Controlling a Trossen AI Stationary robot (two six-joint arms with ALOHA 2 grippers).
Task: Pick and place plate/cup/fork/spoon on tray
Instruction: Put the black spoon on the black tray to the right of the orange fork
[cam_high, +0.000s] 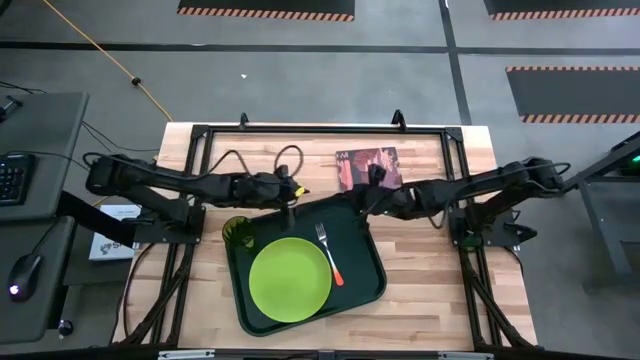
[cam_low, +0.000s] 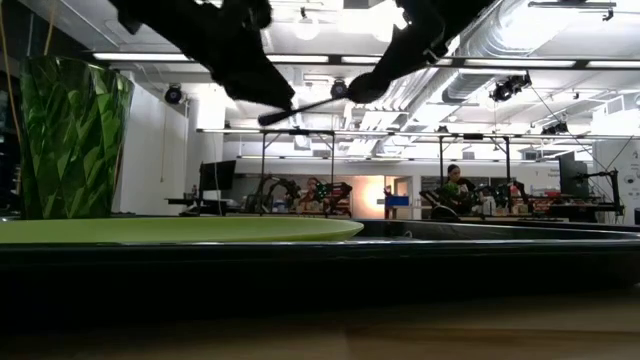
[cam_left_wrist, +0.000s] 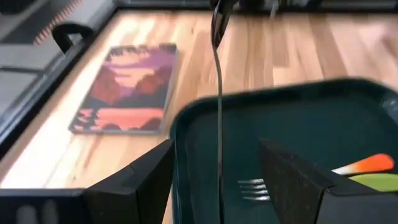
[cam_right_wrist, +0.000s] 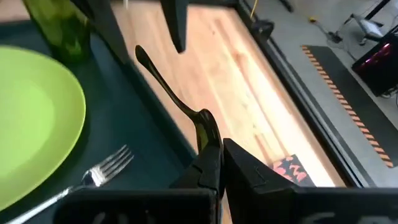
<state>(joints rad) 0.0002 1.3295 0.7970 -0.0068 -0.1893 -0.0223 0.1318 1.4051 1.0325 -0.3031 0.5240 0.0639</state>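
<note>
My right gripper (cam_right_wrist: 214, 152) is shut on the dark spoon (cam_right_wrist: 168, 87), which it holds in the air over the far rim of the dark-green tray (cam_high: 360, 290). The spoon's handle end (cam_left_wrist: 219, 155) lies between the open fingers of my left gripper (cam_left_wrist: 217, 171) without touching them. In the high view my left gripper (cam_high: 293, 200) and right gripper (cam_high: 352, 203) face each other above the tray's far edge. The lime-green plate (cam_high: 290, 280), the orange-handled fork (cam_high: 330, 255) and the green cup (cam_high: 237, 231) rest on the tray. My right gripper pinches the spoon's bowl end (cam_right_wrist: 205, 127) between its two shut fingers. The fingers come from the table's right, slanting downward, and lie along the spoon. The spoon is lifted clear, and its handle (cam_low: 300, 108) points toward the table's left, slightly downward, at my left gripper.
A reddish picture-covered book (cam_high: 368, 167) lies on the wooden table beyond the tray's far right corner. A dark metal frame (cam_high: 320, 130) runs around the table. A person (cam_low: 452, 180) sits in the room far behind the table.
</note>
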